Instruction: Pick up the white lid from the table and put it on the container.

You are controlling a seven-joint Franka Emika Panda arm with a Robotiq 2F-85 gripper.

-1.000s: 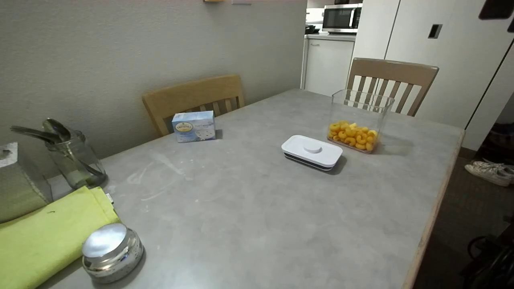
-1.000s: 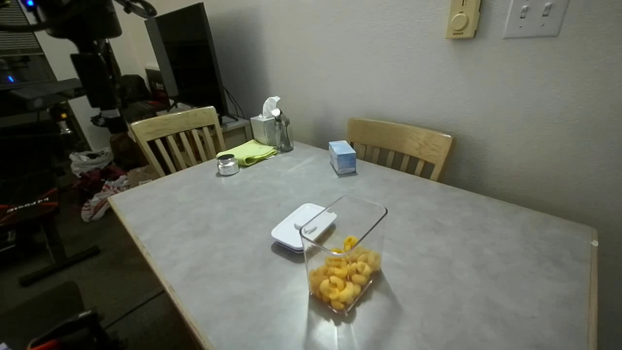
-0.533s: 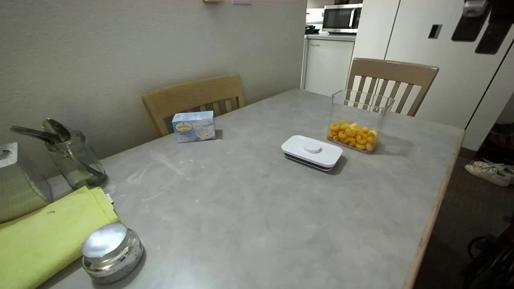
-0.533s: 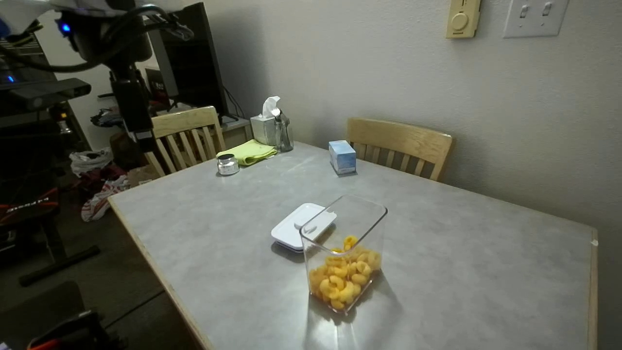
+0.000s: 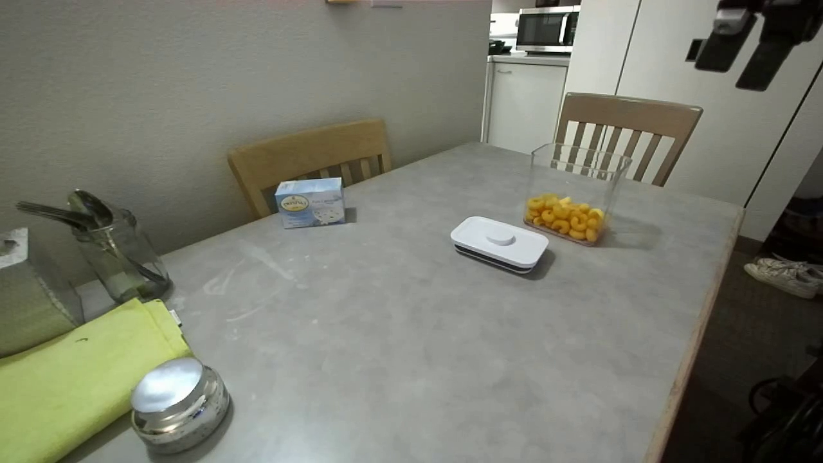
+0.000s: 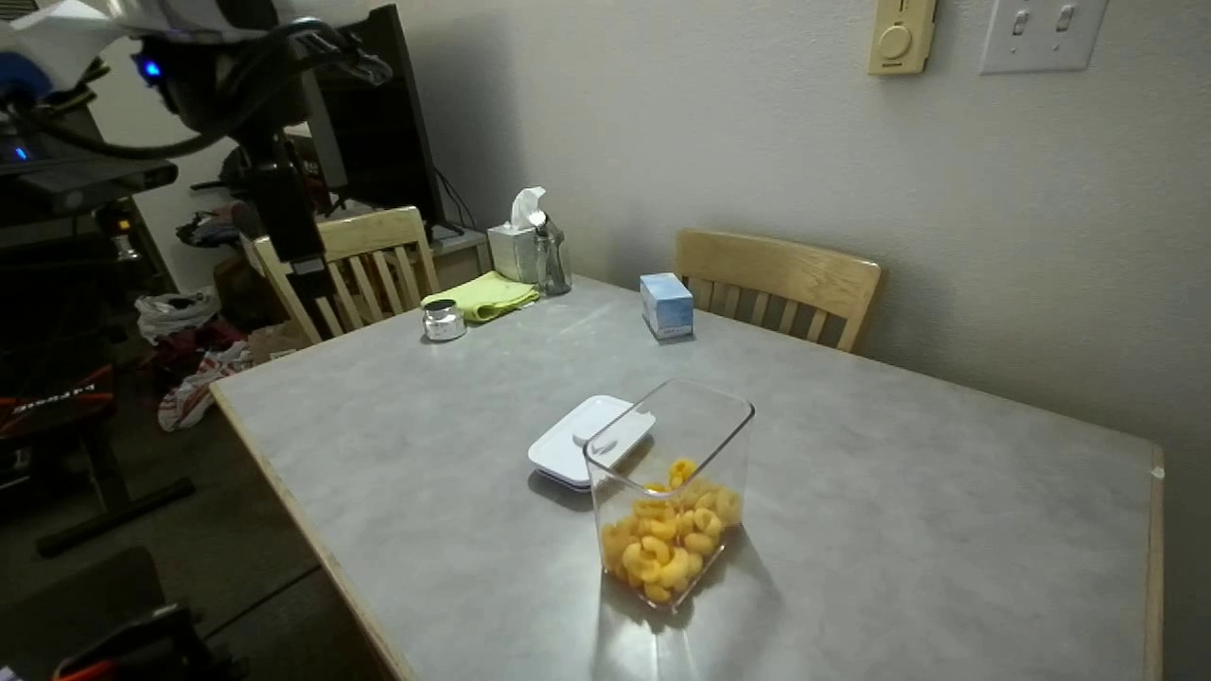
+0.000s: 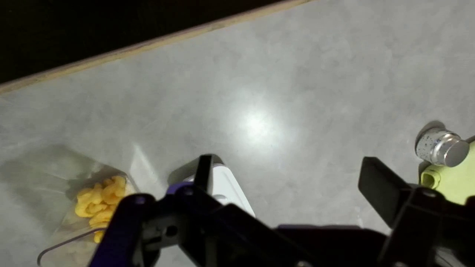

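Observation:
The white lid (image 5: 472,235) lies flat on the grey table (image 5: 386,347), knob up, close beside the clear container (image 5: 572,177). In an exterior view the lid (image 6: 572,446) sits partly behind the container (image 6: 620,478), which holds yellow-orange pieces (image 6: 662,549). My gripper (image 7: 288,159) is open and empty, high above the table. It shows at the top right of an exterior view (image 5: 734,74). In the wrist view the left finger and linkage cover part of the lid (image 7: 233,193). The container's rim (image 7: 70,243) is at lower left there.
A blue-white tea box (image 5: 312,202) stands near the wall-side edge. A silver jar (image 5: 180,405), yellow cloth (image 5: 90,373), glass jar of cutlery (image 5: 122,257) and tissue box (image 6: 514,251) stand at the table's other end. Wooden chairs (image 6: 785,274) stand around it.
My gripper has come into fuller view in an exterior view, moving left and a little lower there, with its fingers apart. The lid, container and other objects have not moved.

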